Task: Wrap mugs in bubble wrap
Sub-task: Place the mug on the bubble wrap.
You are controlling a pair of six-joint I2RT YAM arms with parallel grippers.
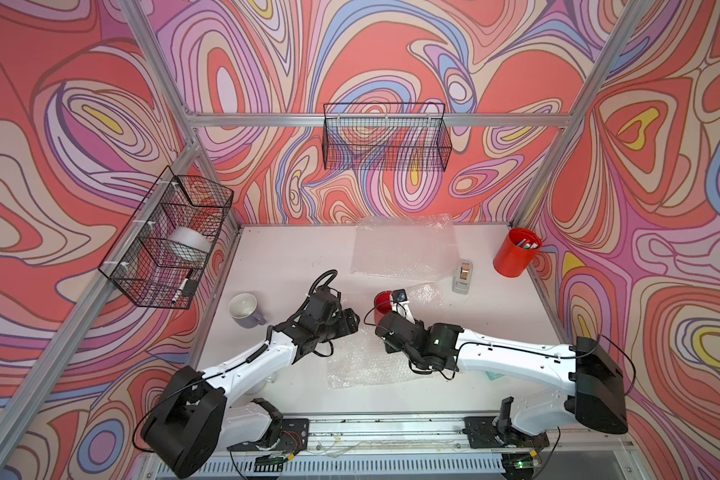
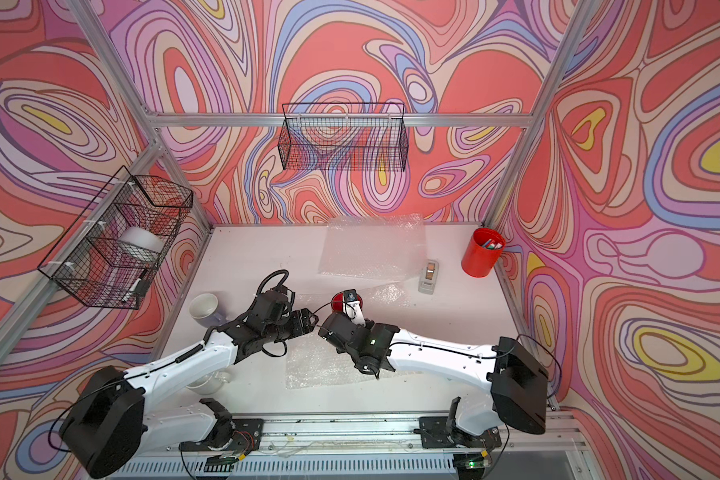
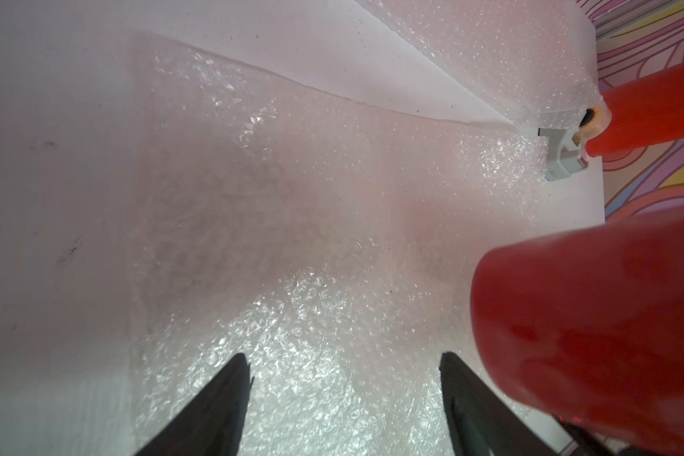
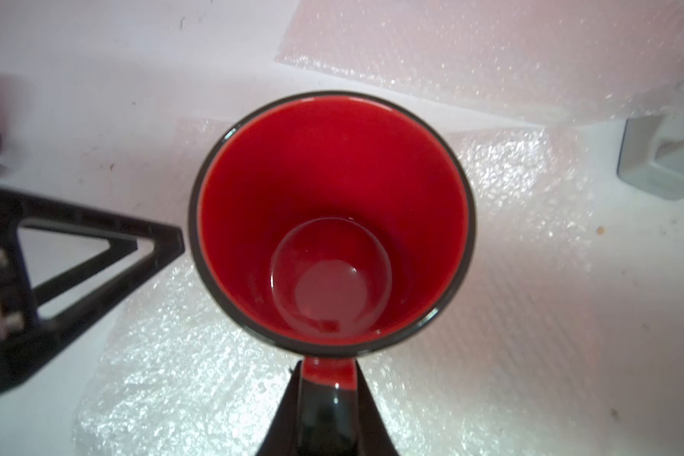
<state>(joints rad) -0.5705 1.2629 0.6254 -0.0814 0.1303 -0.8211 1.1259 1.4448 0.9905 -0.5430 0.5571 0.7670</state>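
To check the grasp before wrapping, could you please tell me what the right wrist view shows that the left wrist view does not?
Only the right wrist: the inside of the red mug and its dark handle clamped in the right end effector. Only the left wrist: the mug's outer wall and the red pen cup. Both: the left end effector, the mug, the wrap beneath it, and the tape dispenser.
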